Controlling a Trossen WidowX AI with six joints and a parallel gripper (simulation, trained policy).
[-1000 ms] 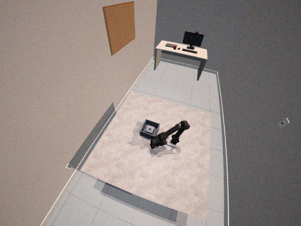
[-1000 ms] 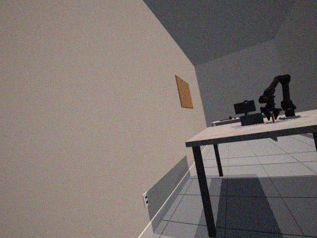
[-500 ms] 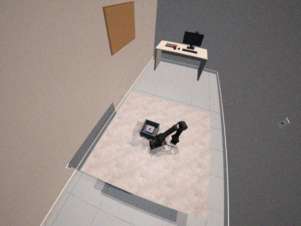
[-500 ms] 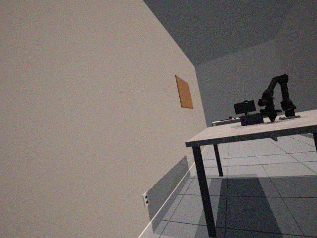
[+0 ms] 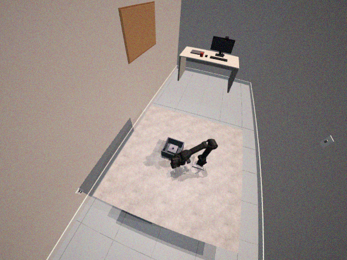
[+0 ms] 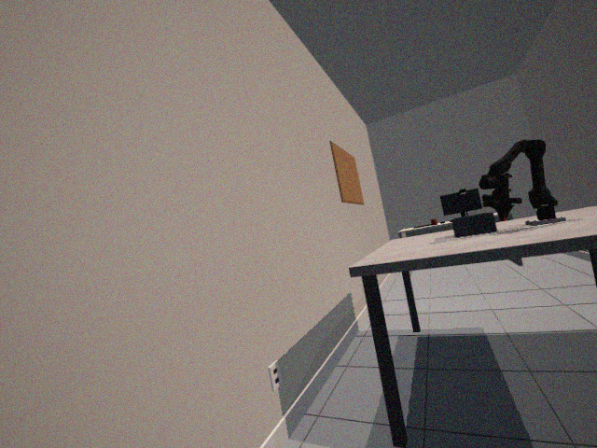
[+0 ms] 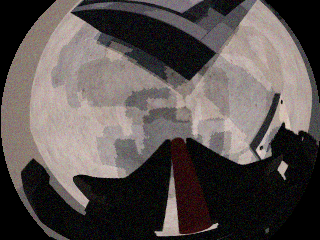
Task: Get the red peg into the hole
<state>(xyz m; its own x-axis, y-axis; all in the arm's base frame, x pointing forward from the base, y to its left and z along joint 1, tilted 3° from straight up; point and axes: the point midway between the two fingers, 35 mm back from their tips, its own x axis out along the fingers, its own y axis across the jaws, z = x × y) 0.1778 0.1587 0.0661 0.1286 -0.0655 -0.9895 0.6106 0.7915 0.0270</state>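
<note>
The red peg (image 7: pixel 192 200) runs lengthwise between the two black fingers in the wrist view. My gripper (image 7: pixel 178 143) (image 6: pixel 504 216) is shut on it. In the exterior view only a small bit of red shows at the fingertips, close above the table; whether the peg's lower end touches the table cannot be told. The arm hides the fingers and peg in the top view. The open dark box (image 5: pixel 166 153) (image 6: pixel 475 225) (image 7: pixel 150 45) stands beside the gripper. The pale plate (image 5: pixel 169 150) with its dark hole shows at the bottom of the box.
The table (image 5: pixel 168 201) (image 6: pixel 409 255) carries the box and the arm's base plate (image 5: pixel 198 168) (image 7: pixel 267 127). The arm reaches from its base toward the side of the box. A separate desk (image 5: pixel 193 56) with a monitor (image 5: pixel 222 44) stands far behind.
</note>
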